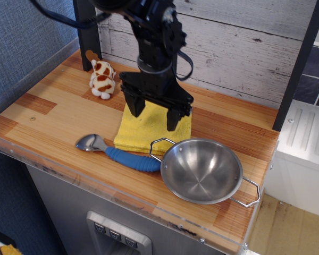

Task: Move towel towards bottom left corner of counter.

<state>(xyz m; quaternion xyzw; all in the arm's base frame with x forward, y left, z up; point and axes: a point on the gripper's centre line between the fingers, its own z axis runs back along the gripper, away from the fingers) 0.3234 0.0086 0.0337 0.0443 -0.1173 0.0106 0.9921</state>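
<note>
Fingers of the gripper are spread wide, holding nothing, their tips low over the yellow towel. Whether they touch the cloth I cannot tell. Below the fingers the towel lies flat on the counter, its front edge running toward a blue-handled scoop. To the fingers' far left sits a plush toy. This looks like the reach-and-grasp step, the carrying not yet begun. Next, I'd say, the tips need to press down and pinch a fold, then drag it left behind the scoop. In front and to the right of the fingers a steel bowl stands empty, its handle overlapping the towel's edge.
</note>
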